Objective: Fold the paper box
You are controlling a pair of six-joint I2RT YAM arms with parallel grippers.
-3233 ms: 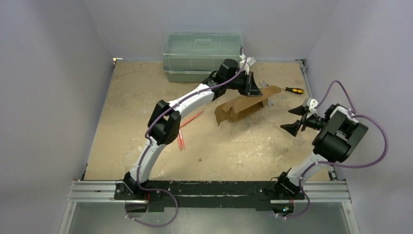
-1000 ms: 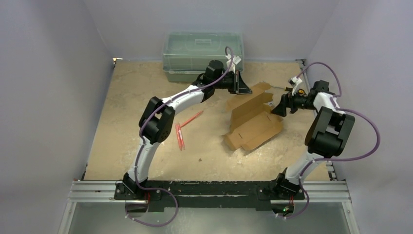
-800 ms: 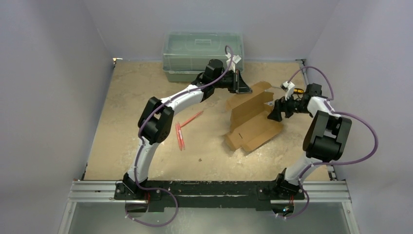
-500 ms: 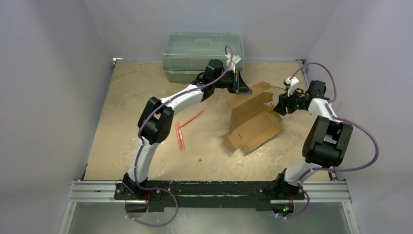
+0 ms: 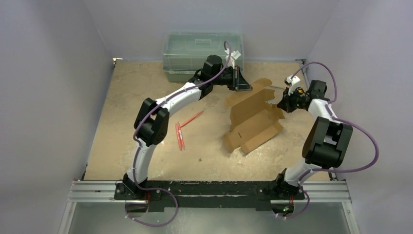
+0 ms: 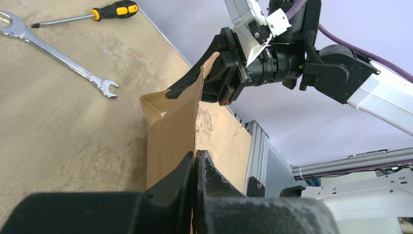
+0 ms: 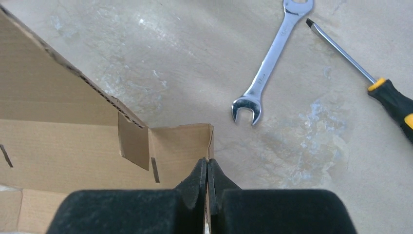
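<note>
Right gripper (image 7: pixel 208 165) & left gripper (image 6: pixel 195 157) are clamped on paper box (image 5: pixel 251 129) edges; panels should be raised evenly, w/o tearing.

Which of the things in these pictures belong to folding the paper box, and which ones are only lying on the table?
Belong to the job:
- paper box
- left pincer, shut on one edge of the box
- right pincer, shut on a flap corner

Only lying about:
- green bin
- wrench
- screwdriver
- red sticks
</note>
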